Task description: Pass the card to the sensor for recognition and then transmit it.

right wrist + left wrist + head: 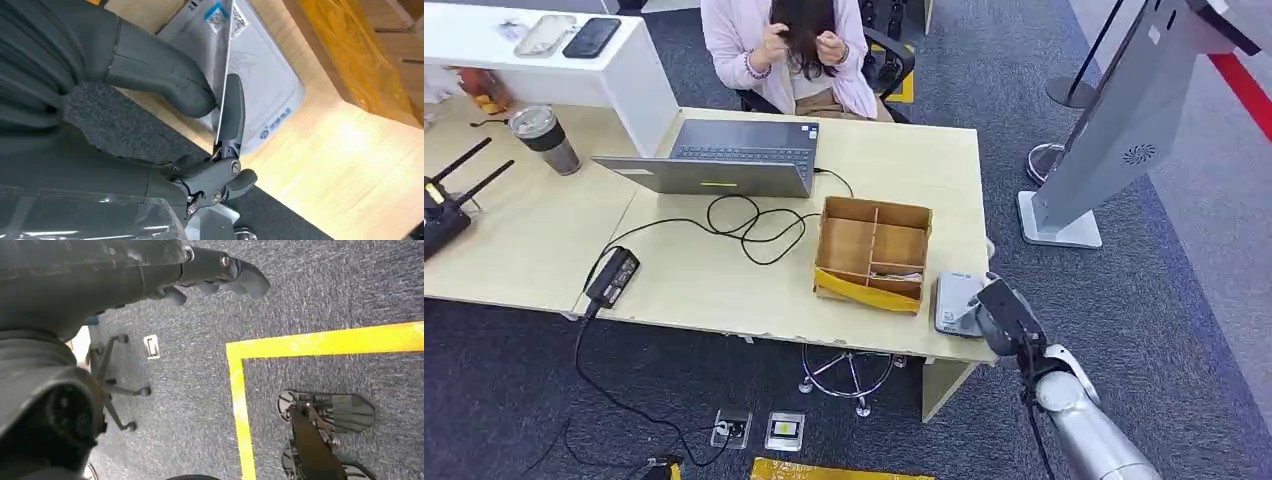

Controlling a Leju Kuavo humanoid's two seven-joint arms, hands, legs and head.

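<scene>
A: Any writing readable on the card (220, 65)?
B: No. In the right wrist view it is seen nearly edge-on, a thin pale sheet. A small blue-and-white sticker (216, 12) sits on the sensor behind it, print too small to read.

A: Right hand (210, 100)?
B: Grasping the card: thick grey thumb on one face, a dark finger (231, 107) pressed on the other. The card stands on edge over the sensor (272, 85).

A: Describe the sensor.
B: Flat grey-white pad, rounded corners, smooth plastic look. There is a faint emblem in the middle and a small blue label near one edge, both illegible. In the head view it lies at the desk's (724, 280) front right corner, just beside the cardboard organiser (872, 252), and the hand covers part of it.

A: Is the card touching the pad?
B: Cannot tell, because the thumb hides the lower edge.

A: The organiser?
B: Brown cardboard, divided into compartments, with a glossy yellow strip along its front. Contents hard to make out.

A: Left hand (220, 277)?
B: Hanging over grey carpet with yellow floor tape (240, 390). Its dark fingers are curled in and hold nothing.

A: Anything else?
B: A grey laptop (724, 160), a black cable, a power brick (614, 275), and a person (789, 50) seated behind the desk, cut off by the frame.
</scene>
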